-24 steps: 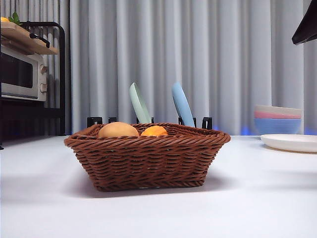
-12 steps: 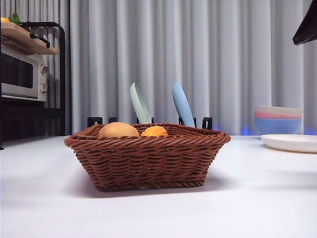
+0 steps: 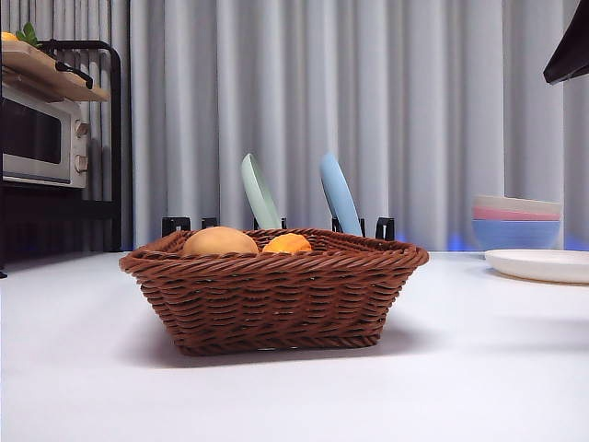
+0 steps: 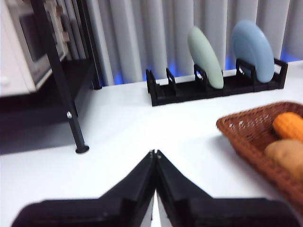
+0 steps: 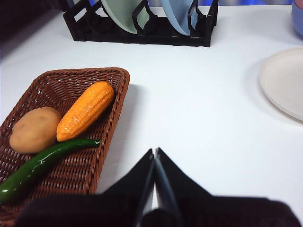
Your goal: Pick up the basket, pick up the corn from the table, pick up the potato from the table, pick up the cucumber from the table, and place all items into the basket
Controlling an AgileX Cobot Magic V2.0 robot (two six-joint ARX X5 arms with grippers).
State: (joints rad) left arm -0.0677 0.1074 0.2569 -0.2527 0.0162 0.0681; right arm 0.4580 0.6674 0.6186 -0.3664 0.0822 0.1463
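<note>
The brown wicker basket (image 3: 274,288) stands on the white table (image 3: 479,368) in the middle of the front view. The tan potato (image 3: 219,241) and the orange corn (image 3: 287,244) rise above its rim. In the right wrist view the basket (image 5: 120,81) holds the potato (image 5: 35,129), the corn (image 5: 86,110) and the dark-green cucumber (image 5: 40,166) side by side. My right gripper (image 5: 154,152) is shut and empty above the table beside the basket. My left gripper (image 4: 155,153) is shut and empty, off the other side of the basket (image 4: 246,137).
A black dish rack (image 3: 276,224) with a pale green plate (image 3: 259,191) and a blue plate (image 3: 339,194) stands behind the basket. A white plate (image 3: 541,264) and stacked bowls (image 3: 515,221) are at the right. A microwave (image 3: 41,138) on a black shelf is at the left.
</note>
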